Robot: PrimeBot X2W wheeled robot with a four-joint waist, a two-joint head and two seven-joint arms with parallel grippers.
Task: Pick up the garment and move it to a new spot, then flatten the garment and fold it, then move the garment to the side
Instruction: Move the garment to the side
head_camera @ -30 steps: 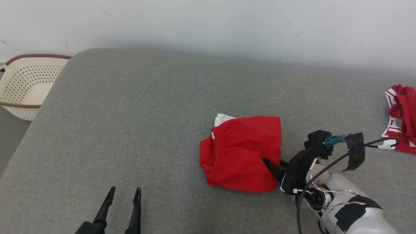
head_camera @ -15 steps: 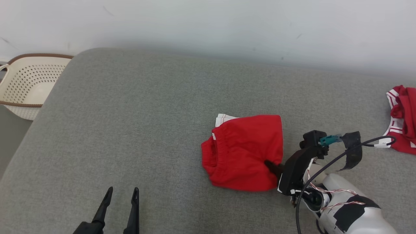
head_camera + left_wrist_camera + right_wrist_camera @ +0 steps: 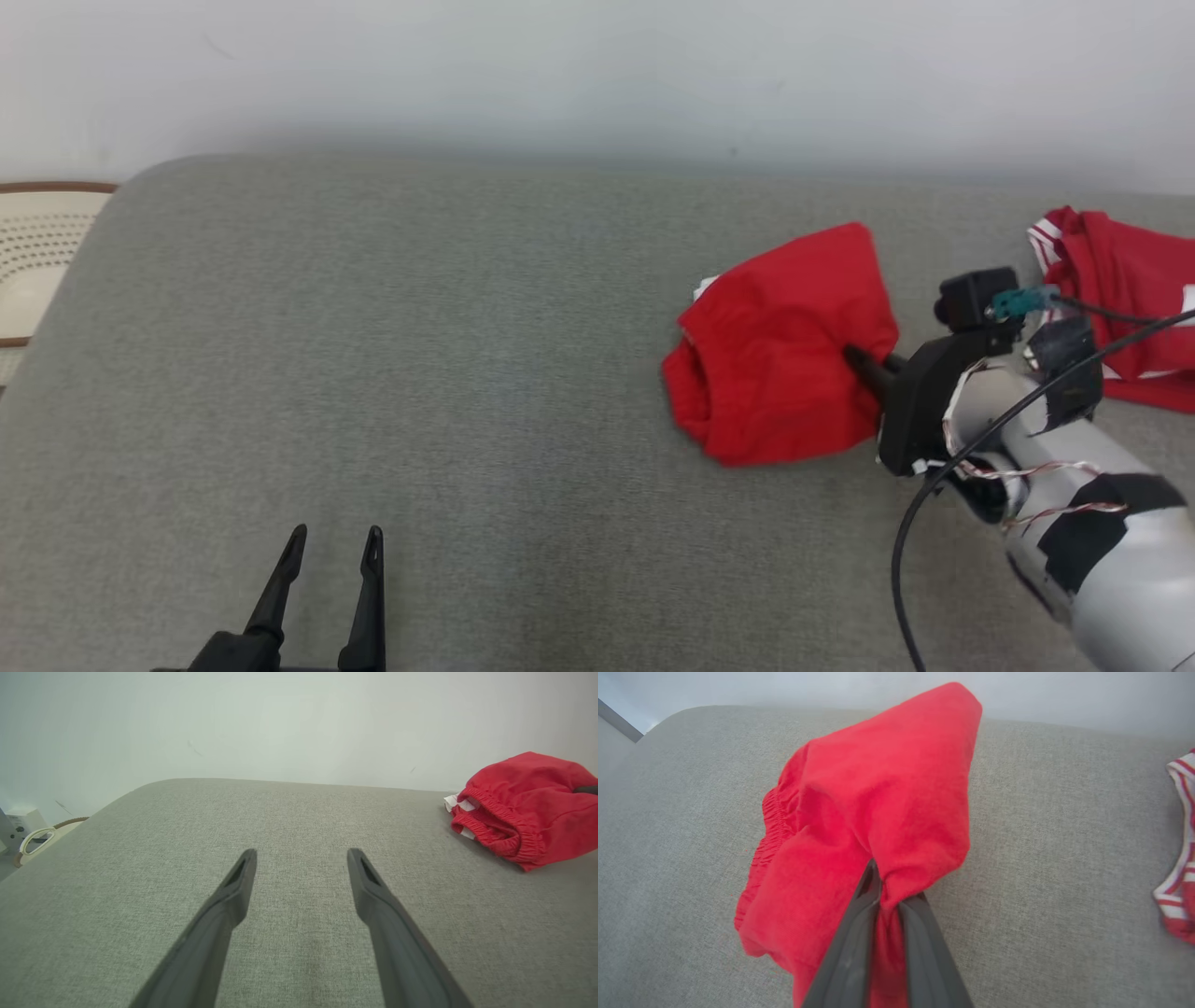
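The garment (image 3: 784, 350) is a folded pair of red shorts with an elastic waistband, held up over the grey cushion (image 3: 448, 373) right of centre in the head view. My right gripper (image 3: 854, 357) is shut on its right edge, the cloth bunched between the two dark fingers (image 3: 859, 933). In the right wrist view the garment (image 3: 878, 798) looks raised and tented over the fingers. My left gripper (image 3: 327, 560) stands open at the lower left, apart from the cloth. The left wrist view shows its open fingers (image 3: 233, 896) over bare cushion, with the garment (image 3: 523, 807) far to the right.
A second red garment with white stripes (image 3: 1120, 280) lies at the cushion's right end, close behind my right wrist. A cream perforated basket (image 3: 33, 252) stands beyond the cushion's left edge. A pale wall runs along the back.
My right gripper has closed on the garment's right edge and carried it right and toward the back. The head camera has also shifted. The left gripper stays open in place.
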